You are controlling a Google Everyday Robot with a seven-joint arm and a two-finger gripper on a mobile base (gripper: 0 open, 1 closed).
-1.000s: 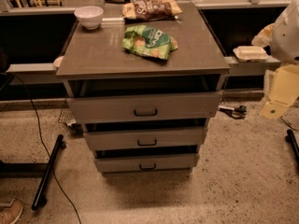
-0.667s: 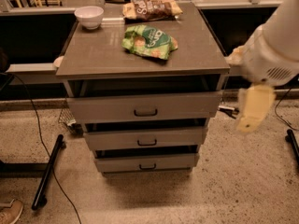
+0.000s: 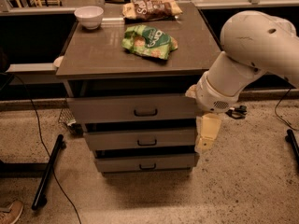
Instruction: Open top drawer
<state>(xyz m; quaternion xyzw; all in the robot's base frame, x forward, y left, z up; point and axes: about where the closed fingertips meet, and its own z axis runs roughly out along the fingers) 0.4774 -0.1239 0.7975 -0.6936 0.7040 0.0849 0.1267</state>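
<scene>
One hand (image 3: pixel 206 139) hangs pointing down at the cabinet's right front corner, level with the middle drawer (image 3: pixel 117 140); I cannot tell whether it is wide or narrow. The top drawer (image 3: pixel 107 110) sits just under the worktop (image 3: pixel 93 55), its long front running left to right. Its dark loop handle (image 3: pixel 145 112) lies up and left of the hand, so the reach likely goes that way.
</scene>
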